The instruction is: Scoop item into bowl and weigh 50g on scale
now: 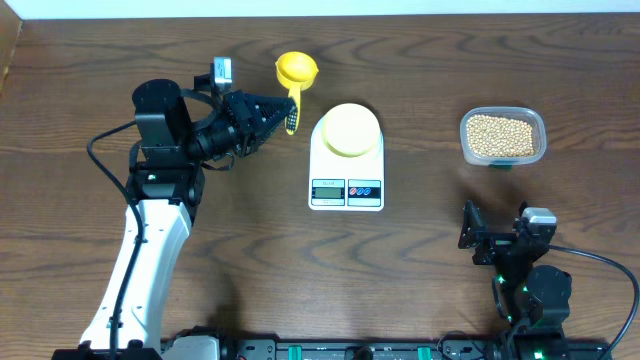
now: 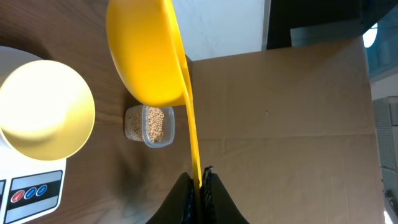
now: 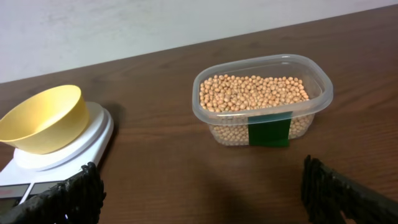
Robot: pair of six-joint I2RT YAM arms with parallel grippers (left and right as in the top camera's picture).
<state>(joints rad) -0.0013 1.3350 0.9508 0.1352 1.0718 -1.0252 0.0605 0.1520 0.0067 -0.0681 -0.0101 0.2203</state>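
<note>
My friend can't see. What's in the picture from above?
The left gripper, jaws shut, holds a yellow scoop by its handle beside a white scale with a pale yellow bowl on it. At the right sits a clear tub of beans, the right gripper open near it.

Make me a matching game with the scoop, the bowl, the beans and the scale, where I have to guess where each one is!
Things:
1. scoop
2. bowl
3. beans
4. scale

Places:
A. inside the clear tub
B. on top of the scale's round platform
C. held by its handle in the left gripper
D. standing on the table, in the middle between the two arms

Right pairs: 1-C, 2-B, 3-A, 4-D
</note>
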